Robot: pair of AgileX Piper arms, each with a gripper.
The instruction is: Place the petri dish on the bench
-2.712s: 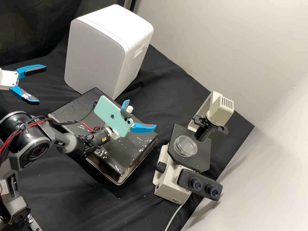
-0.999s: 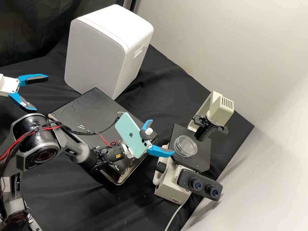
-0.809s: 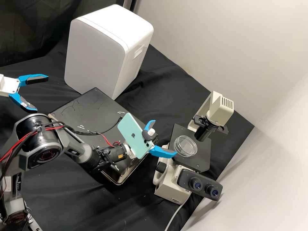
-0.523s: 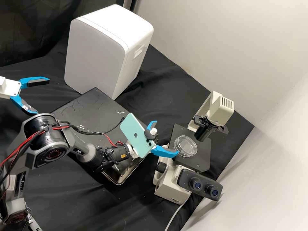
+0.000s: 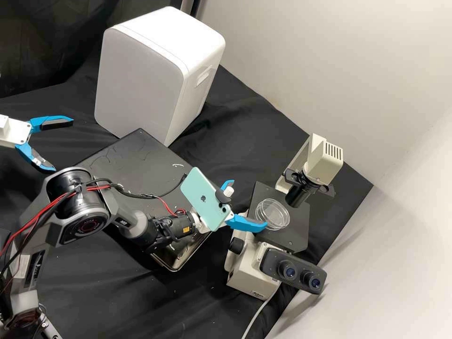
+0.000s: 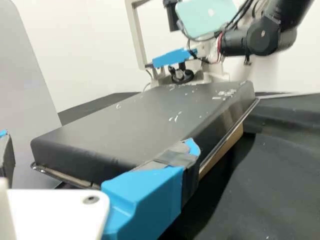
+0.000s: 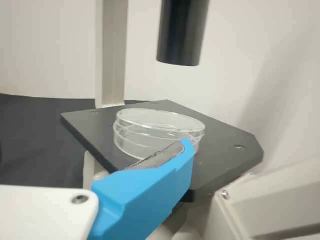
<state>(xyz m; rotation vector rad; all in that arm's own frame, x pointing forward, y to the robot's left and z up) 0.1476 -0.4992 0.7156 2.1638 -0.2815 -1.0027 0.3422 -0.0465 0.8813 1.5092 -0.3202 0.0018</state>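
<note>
A clear petri dish (image 5: 272, 214) (image 7: 159, 129) sits with its lid on the black stage (image 5: 288, 238) (image 7: 231, 141) of a beige microscope, just under the dark objective tube. My right gripper (image 5: 246, 205) is open at the stage's left side, with a mint phone clamped on its wrist. Its lower blue finger (image 7: 150, 184) has its tip right at the dish's near rim; I cannot tell whether they touch. My left gripper (image 5: 57, 144) is open far off at the bench's left edge, with nothing between its fingers (image 6: 145, 195).
A flat black slab on a metal tray (image 5: 136, 162) (image 6: 135, 125) lies between the arms. A tall white box (image 5: 157, 70) stands behind it. The microscope's eyepieces (image 5: 294, 272) face the front. Black cloth covers the bench (image 5: 245, 136); a pale wall runs along the right.
My right arm has moved rightward from above the slab to the microscope, bringing its lower finger up to the dish. The left gripper has sunk a little. The dish has not moved.
</note>
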